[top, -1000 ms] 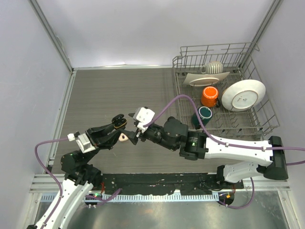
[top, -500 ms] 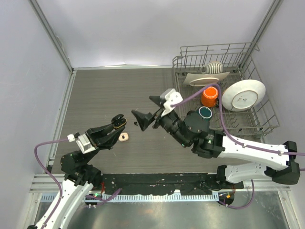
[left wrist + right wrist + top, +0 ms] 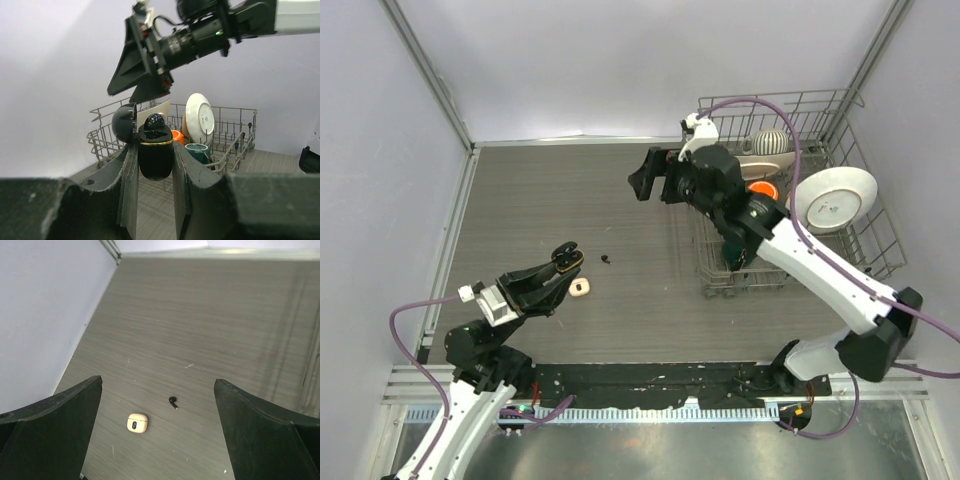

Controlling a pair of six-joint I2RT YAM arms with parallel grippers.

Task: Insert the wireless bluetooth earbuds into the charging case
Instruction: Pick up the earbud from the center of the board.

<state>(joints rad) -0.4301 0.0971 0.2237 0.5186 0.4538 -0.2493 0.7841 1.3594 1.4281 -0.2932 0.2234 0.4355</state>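
While left tool grips one case | loose earbuds: seemingly one

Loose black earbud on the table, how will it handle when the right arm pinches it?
Probably light: the black earbud is tiny beside the white case. Its small rounded body may slip or squirt from the wide fingers. Lying flat with its stem on the table, it likely skids or pivots rather than rolls.

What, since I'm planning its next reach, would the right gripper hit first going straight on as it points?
Probably the table, near the black earbud; the right gripper is open and nothing stands between. Depth is unclear.
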